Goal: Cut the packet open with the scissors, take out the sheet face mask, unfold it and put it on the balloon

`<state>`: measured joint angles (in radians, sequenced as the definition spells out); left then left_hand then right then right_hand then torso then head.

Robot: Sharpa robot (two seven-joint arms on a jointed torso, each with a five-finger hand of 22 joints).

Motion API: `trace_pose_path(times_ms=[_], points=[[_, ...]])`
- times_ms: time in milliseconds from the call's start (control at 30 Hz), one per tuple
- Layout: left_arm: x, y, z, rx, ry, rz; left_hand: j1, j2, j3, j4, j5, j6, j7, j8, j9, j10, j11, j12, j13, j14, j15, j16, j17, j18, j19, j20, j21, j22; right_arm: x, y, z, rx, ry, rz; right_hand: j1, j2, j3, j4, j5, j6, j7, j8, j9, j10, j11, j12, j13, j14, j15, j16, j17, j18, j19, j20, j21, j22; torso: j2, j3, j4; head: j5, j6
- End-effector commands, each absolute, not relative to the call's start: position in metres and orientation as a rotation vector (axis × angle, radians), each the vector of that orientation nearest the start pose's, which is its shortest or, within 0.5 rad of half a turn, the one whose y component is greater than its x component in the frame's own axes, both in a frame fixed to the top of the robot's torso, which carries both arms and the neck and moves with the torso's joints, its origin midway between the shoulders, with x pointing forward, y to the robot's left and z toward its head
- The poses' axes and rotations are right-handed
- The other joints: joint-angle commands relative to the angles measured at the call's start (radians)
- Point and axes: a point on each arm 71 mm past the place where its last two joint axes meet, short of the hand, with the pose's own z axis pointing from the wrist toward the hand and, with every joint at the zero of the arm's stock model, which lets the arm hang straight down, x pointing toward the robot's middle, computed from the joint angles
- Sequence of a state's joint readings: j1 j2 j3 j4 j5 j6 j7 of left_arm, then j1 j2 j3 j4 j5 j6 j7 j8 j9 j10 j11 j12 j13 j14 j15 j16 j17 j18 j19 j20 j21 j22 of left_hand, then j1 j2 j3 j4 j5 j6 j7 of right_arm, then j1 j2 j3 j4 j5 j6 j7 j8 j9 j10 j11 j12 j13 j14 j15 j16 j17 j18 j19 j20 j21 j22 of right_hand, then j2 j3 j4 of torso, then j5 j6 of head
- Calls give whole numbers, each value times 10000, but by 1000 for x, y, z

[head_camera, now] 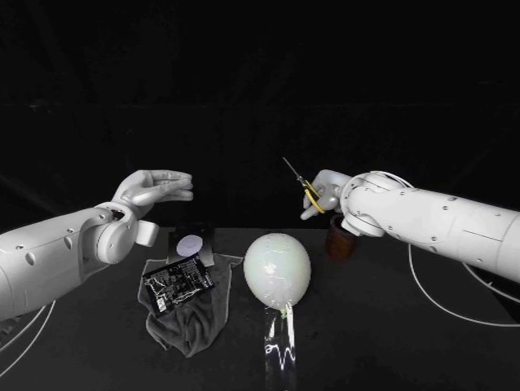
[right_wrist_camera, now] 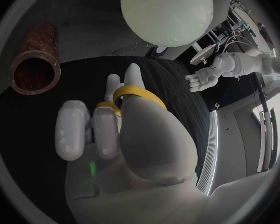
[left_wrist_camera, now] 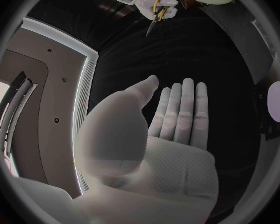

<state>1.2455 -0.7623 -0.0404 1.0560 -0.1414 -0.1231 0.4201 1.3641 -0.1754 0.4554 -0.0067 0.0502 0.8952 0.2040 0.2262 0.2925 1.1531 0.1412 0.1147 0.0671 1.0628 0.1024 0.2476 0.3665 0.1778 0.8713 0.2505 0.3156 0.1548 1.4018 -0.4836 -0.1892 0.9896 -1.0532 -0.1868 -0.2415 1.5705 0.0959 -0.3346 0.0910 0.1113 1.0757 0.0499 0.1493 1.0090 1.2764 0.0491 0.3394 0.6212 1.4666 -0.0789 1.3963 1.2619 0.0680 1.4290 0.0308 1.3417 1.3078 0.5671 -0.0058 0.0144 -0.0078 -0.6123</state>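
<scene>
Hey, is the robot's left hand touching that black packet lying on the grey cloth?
Apart. The head view shows the white left hand raised, with dark background between it and the black printed packet. The left wrist view shows its palm bare.

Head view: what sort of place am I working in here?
Probably a staged robot test bench, not a home: a black table against a dark backdrop, a balloon set up on it, a packet on a grey cloth, and scissors in the right hand.
</scene>
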Motion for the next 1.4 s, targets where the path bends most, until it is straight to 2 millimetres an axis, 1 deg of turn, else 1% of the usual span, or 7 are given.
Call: trace_pose_path(times_ms=[33, 133, 300, 767, 1000, 1133, 1400], points=[[571, 309, -157, -9113, 13396, -13607, 12, -77, 73, 37, -16, 67, -1, 25, -20, 99, 6, -93, -18, -90, 15, -93, 2, -9, -147, 34, -83, -35, 603, -180, -157, 81, 18272, 3397, 1894, 1943, 71, 24, -146, -10, 85, -35, 24, 1177, -673, -56, 19, 361, 1, 10, 11, -131, 16, 25, -14, 1891, 177, -41, 55, -8, 72], [578, 310, -144, -9032, 13385, -13375, -26, -136, 89, 94, -18, 19, 49, -16, -50, 46, 55, -175, -30, -195, 62, -166, -12, -18, -247, 80, -152, -75, 610, -174, -154, -397, 17985, 3037, 1868, 1942, 83, 51, -246, -27, 90, -44, 33, 1153, -665, -82, 19, 344, 9, -37, -58, -117, -22, 33, -73, 1873, 279, -69, 63, -4, 132], [591, 311, -116, -8700, 13227, -12777, -496, -330, -627, 596, -14, -749, 568, -398, -242, -1369, 682, -451, -19, -2237, 774, -1063, -377, -335, -1381, 373, -858, -427, 619, -165, -147, -1252, 17217, 2243, 1856, 1926, 129, 104, -475, -176, 139, -135, 34, 987, -618, -269, -55, 295, 48, -153, -204, -84, -121, 65, -235, 1821, 448, -98, 75, -10, 217], [616, 274, -66, -6889, 13457, -12030, -318, -209, -1163, 866, -20, -591, 397, -222, -226, -1326, 540, -305, -13, -2275, 704, -804, -381, -518, -1818, 398, -1145, -604, 622, -127, -131, -3115, 14868, 556, 1975, 1862, -171, 117, -546, -419, 426, -633, -308, 316, -324, -1565, -961, -4, 309, -857, -1079, 23, -424, 285, -814, 1649, 894, -167, 197, -191, 476], [623, 243, -59, -5635, 14158, -11602, -457, -153, -2157, 1404, -17, -806, 517, -297, -299, -1589, 679, -406, -23, -2678, 834, -914, -518, -676, -2163, 401, -1344, -728, 619, -106, -131, -3951, 14598, 7, 1823, 1857, -742, 465, -581, -1093, 803, -905, -1019, -314, 10, -2520, -1800, -410, 613, -1549, -1928, 184, -976, 515, -1750, 1367, 970, -201, 213, -164, 550], [627, 224, -55, -4913, 14271, -11341, 526, 328, -4276, 2501, -21, -771, 507, -210, -359, -1592, 668, -351, -17, -2667, 827, -756, -676, -927, -3273, 402, -1747, -930, 617, -96, -137, -4154, 14743, -352, 1755, 1825, -1176, 761, -582, -1600, 1018, -897, -1437, -820, 265, -2805, -2398, -683, 807, -2003, -2512, 263, -1252, 676, -2241, 1214, 1004, -211, 232, -113, 598], [631, 197, -58, -3591, 15692, -10398, 921, 423, -4707, 2974, -18, -779, 502, -194, -404, -1637, 651, -396, -23, -2645, 816, -689, -774, -1008, -3583, 412, -1845, -971, 613, -79, -142, -4243, 14728, -594, 1578, 1541, -1279, 1231, -580, -1984, 1214, -875, -1900, -1268, 505, -2785, -3277, -797, 992, -2153, -2726, 347, -1423, 897, -2652, 1083, 1069, -200, 224, -29, 633]])
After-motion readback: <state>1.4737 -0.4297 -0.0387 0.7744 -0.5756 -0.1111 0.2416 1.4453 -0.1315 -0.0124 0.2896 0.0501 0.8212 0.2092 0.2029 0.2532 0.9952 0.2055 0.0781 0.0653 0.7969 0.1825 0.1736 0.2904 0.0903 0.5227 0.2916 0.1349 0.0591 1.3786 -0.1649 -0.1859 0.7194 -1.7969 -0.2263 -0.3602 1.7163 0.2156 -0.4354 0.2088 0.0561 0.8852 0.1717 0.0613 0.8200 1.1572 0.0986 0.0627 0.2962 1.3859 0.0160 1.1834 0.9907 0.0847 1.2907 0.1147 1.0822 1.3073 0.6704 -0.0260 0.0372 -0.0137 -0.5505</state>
